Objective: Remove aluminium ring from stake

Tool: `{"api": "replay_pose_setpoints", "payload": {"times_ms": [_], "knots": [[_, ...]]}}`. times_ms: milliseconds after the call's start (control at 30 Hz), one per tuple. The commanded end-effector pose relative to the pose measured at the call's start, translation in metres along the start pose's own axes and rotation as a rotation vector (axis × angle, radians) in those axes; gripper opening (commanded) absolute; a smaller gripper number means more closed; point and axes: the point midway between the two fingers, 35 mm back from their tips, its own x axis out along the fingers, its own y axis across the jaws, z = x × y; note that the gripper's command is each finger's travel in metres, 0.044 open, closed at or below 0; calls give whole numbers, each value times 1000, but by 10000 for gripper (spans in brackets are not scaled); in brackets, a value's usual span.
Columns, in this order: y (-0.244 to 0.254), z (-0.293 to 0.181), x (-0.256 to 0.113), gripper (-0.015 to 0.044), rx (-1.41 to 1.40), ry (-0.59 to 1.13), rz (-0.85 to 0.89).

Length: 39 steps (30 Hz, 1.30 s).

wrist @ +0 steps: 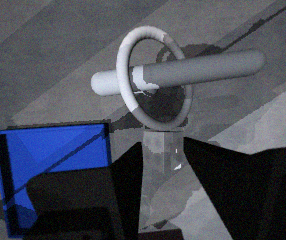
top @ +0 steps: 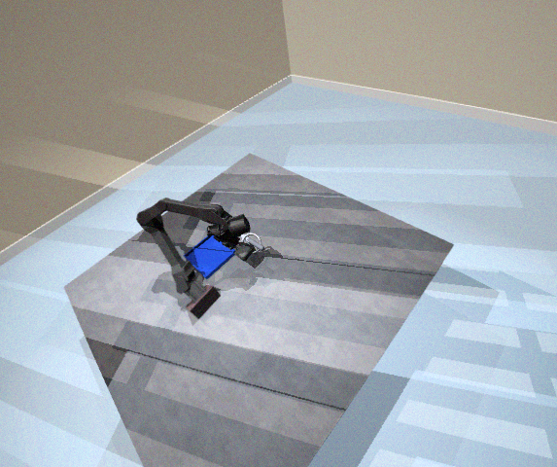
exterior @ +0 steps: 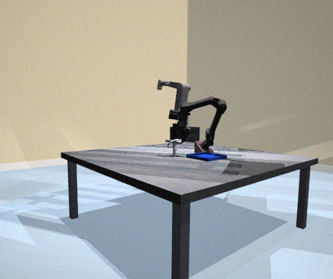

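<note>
1. Starting up top: the arm (top: 188, 208) (exterior: 200, 103) reaches over the surface (top: 294, 311) (exterior: 160, 176) (wrist: 48, 30), its end effector (top: 240, 243) (exterior: 182, 140) (wrist: 161, 144) just beside the ring (top: 252, 233) (exterior: 168, 144) (wrist: 125, 75). Near them sits the blue tray (top: 210, 256) (exterior: 206, 156) (wrist: 73, 145), with no ring in it.

2. Over to the exterior view: here's the ring, up at the top of the post (exterior: 174, 151), tilted and well above the foot. It looks caught around the cross-bar (top: 254, 243) (exterior: 168, 140) (wrist: 213, 69). Lifting straight up now would probably jam it against the bar's underside, and the strain could twist it in the grip.

3. Now the wrist view, and it's clearer! The fingers stand partway open, clamped on the tab (wrist: 154, 145). The ring encircles the cross-bar, whose short bright end pokes out on the tray side. That end still has to slip out, I'd judge, so the ring should slide along the bar towards it. Too little sideways travel before lowering, and the rim hooks the tip; a skewed pull could bind it or wrench the tab loose. Once free, a tilted release could leave it leaning on the tray wall, not flat.
</note>
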Motion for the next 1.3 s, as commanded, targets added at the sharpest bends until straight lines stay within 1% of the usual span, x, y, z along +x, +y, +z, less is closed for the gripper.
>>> {"api": "replay_pose_setpoints", "payload": {"times_ms": [0,1267], "knots": [[-4,2,0,0,0,-5,22],[-38,0,4,0,45,-12,226]]}}
